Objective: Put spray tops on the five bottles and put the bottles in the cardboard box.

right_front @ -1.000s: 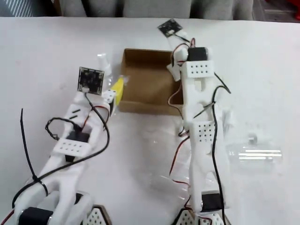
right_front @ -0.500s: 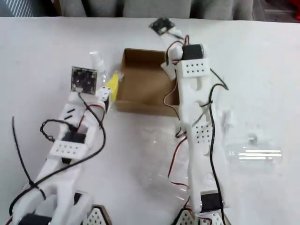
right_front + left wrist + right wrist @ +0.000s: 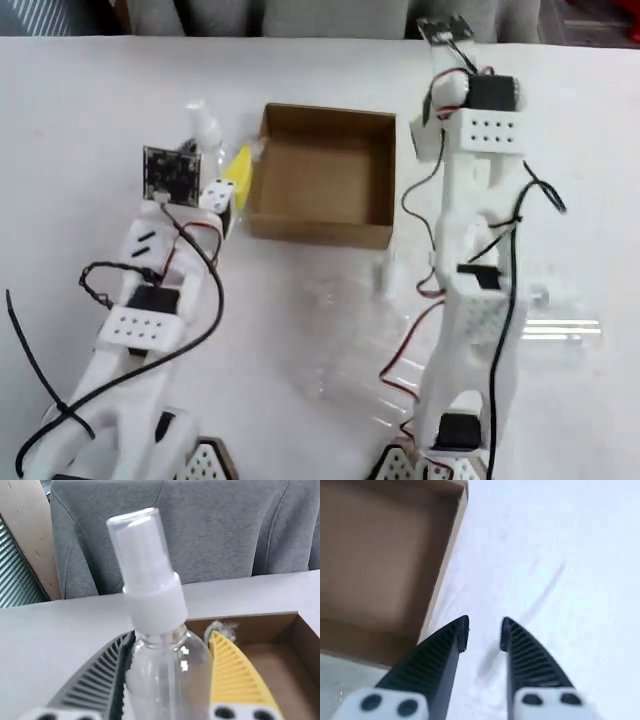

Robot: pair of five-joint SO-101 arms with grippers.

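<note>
A clear bottle (image 3: 160, 670) with a white spray top (image 3: 150, 595) stands upright between the grey and yellow fingers of my left gripper (image 3: 167, 645), which is shut on it. From above, that bottle (image 3: 205, 125) sits just left of the open cardboard box (image 3: 325, 175), whose inside looks bare. My right gripper (image 3: 484, 630) hovers open over the white table just off the box's right wall (image 3: 445, 565), nothing between its fingers. The right arm (image 3: 470, 200) stretches along the box's right side.
Clear bottles lie on the table in front of the box (image 3: 340, 345) and right of the right arm (image 3: 545, 325). A small white spray top (image 3: 385, 272) lies near the box's front right corner. Grey chair backs (image 3: 200, 530) stand behind the table.
The right arm has swung from over the box's right part to the table on its right. The left arm shifted slightly left and back, still holding the bottle.
</note>
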